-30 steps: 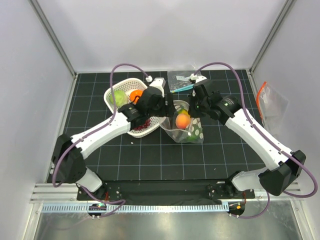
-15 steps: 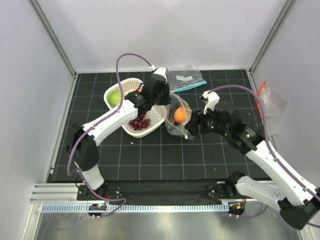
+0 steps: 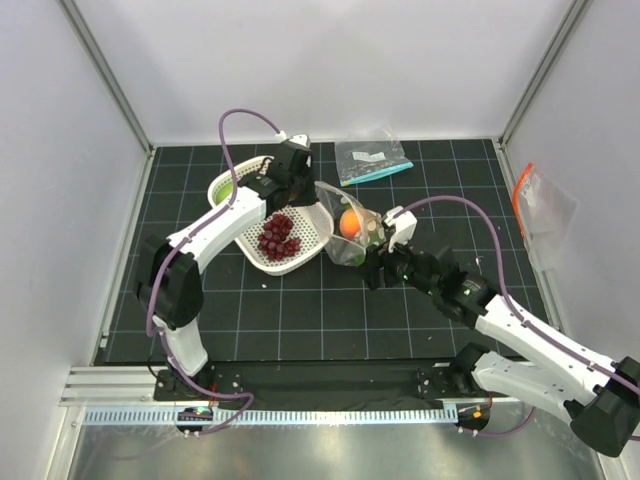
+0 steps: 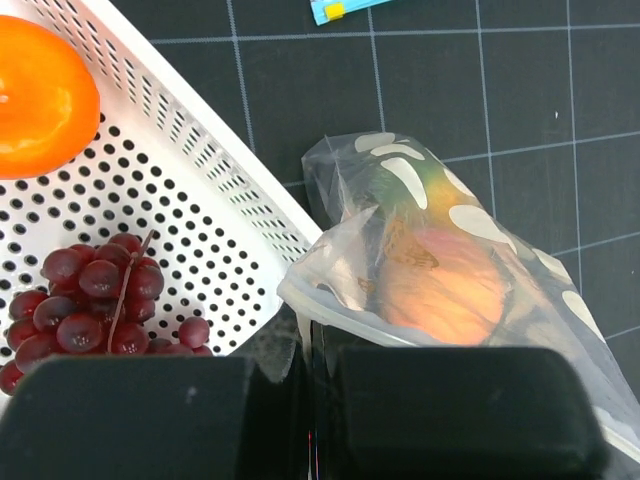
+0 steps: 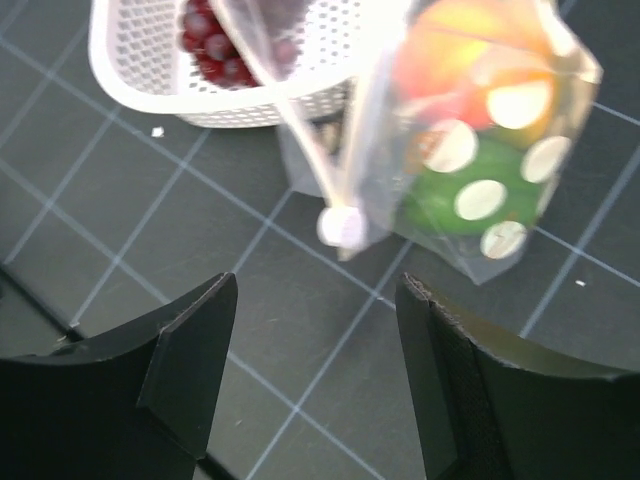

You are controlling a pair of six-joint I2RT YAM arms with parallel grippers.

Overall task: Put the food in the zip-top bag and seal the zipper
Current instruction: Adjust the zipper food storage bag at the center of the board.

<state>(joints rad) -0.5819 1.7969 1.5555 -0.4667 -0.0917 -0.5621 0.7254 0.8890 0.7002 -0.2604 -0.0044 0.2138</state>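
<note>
Zip-top bag point(image 3: 345, 250) hangs by its edge from our left jaws, which are clamped on it, with an orange fruit point(image 3: 350, 222) and a green piece point(image 5: 440, 190) inside. Our right jaws stand wide apart, holding nothing, the bag just ahead of them. Left of the left jaws, purple grapes point(image 4: 95, 300) lie in the white basket point(image 4: 200, 190) on the bench point(image 3: 300, 310).

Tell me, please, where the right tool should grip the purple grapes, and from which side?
Grip the grapes across the middle of the bunch, coming straight down from above. The bunch lies flat on the floor of the white basket, whose walls block a side approach. The right tool is open; the left tool pinches the zip-top bag.
</note>
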